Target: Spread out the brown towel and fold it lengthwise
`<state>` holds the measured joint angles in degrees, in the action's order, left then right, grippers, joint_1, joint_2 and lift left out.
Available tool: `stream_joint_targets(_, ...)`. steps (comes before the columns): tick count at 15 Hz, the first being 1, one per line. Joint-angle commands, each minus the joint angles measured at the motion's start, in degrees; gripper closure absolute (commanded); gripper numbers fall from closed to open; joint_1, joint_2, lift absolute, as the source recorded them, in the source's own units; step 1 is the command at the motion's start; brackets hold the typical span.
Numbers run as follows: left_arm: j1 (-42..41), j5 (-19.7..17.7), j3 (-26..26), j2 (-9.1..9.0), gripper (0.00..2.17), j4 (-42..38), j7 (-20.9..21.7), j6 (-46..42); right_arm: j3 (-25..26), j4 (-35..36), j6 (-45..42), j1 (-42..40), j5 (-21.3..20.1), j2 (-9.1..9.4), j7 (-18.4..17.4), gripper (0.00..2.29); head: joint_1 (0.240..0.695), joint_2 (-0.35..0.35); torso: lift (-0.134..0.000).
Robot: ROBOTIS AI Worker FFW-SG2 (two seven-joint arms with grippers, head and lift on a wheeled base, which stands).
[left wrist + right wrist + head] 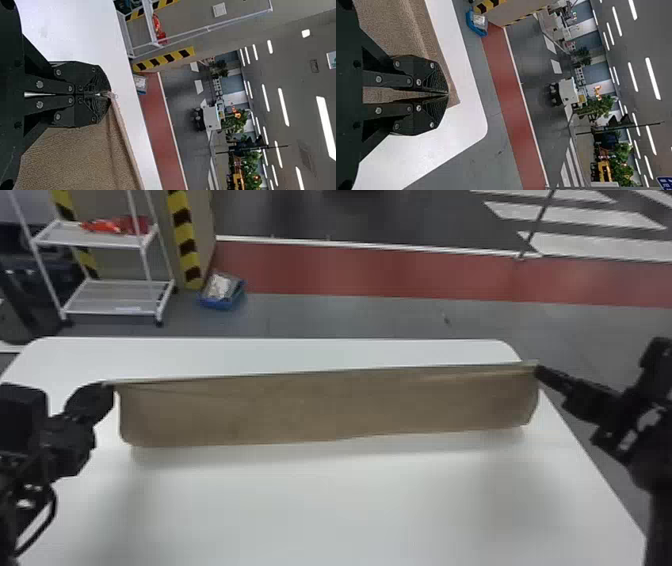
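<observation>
Brown rectangular cloth towel (325, 406): hung in a long, wide strip above the smooth white table (320, 500), its upper long edge drawn nearly straight between the two grippers; whether it is one layer or doubled, I cannot tell.
Black flat-fingered left gripper (109, 95): fingers clenched on the towel's upper left corner, a small tuft poking past the tips.
Black flat-fingered right gripper (448, 94): fingers pinching the upper right corner, whose point sticks out beyond them.
Upper edge: fairly taut, with shallow creases running in from the held corners.
Lower edge: loose and fairly even, close over the tabletop with a soft shadow by it; whether it touches, I cannot tell.
Step in hand: spreading out, I judge; the cloth looks opened along its length but is not yet laid flat.
Next move: bring the lower edge down onto the table, then carry both corners together across the surface while lowering them, so the towel lies flat.
Lengthwise fold: afterwards, one long edge should go over to meet the other, both ends moving at the same pace.
Watch for: slack in the middle, or one corner leading, which could skew the cloth; the small right-hand pinch might slip under a hard pull.
</observation>
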<state>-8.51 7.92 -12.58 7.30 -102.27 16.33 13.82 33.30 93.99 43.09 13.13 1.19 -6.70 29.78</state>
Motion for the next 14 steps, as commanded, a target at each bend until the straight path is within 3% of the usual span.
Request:
stream_joint_targets(1,3.6,0.8,0.6,0.09,1.97,2.8,0.0,0.0,-2.6,-2.0,-2.5,1.1,-1.1,-0.59,-1.5,1.03,0.695,-0.123,-0.124)
stream_joint_targets(5,8.9,4.9,2.6,0.26,1.97,8.2,0.0,2.3,-6.0,-6.2,-4.5,3.7,-4.1,-0.77,-2.9,1.03,0.695,-0.11,-0.124)
stream_joint_targets(14,12.6,8.2,6.0,1.23,1.95,14.6,-2.3,2.7,-10.3,-13.3,-11.1,5.4,-8.9,-0.77,-6.7,1.02,0.695,-0.09,-0.124)
